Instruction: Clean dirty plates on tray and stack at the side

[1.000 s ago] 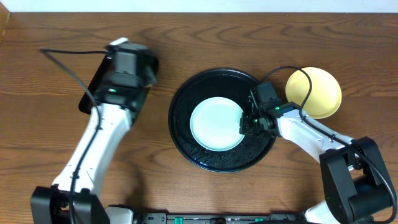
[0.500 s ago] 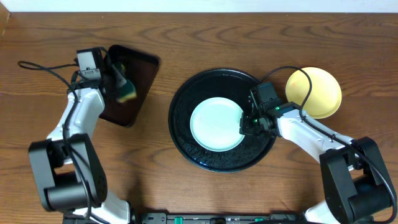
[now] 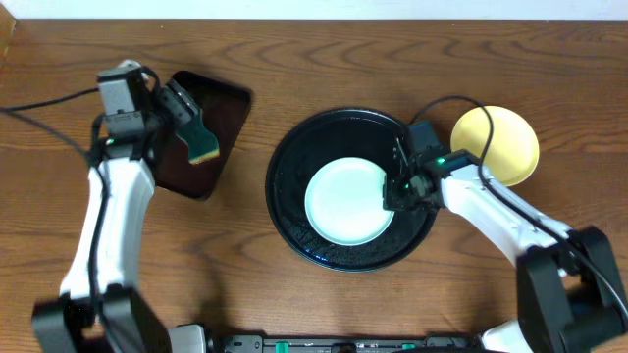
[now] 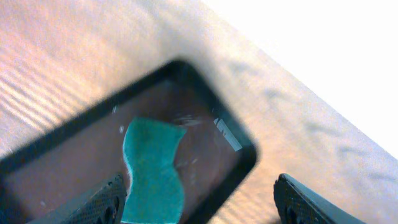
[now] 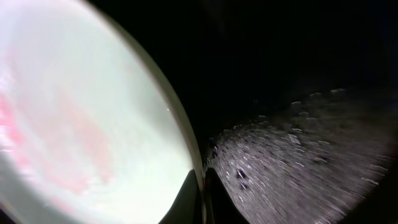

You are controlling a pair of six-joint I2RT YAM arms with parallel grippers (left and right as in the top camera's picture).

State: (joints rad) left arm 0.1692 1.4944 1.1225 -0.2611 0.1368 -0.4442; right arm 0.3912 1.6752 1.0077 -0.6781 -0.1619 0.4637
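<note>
While the yellow plate [image 3: 500, 147] sits on the tabletop beside the tray [image 3: 289, 221], we judge the job partly done: our right hand [image 3: 399, 190] pinches the rim of a smeared mint plate [image 3: 345, 201] on the tray, and our left hand [image 4: 202, 199] hangs open over the sponge [image 4: 152, 168].

R wrist view: mint plate [image 5: 81, 106] blurred, cut off by left & bottom edges; its pink smears too soft to outline; tray [image 5: 298, 168] grain smeared. Overhead: R gripper [image 3: 400, 188] hides plate's right rim. L wrist view: motion blur; sponge [image 4: 152, 171], small tray [image 4: 211, 155] & L gripper [image 4: 202, 199] fingers clipped at bottom edge.
</note>
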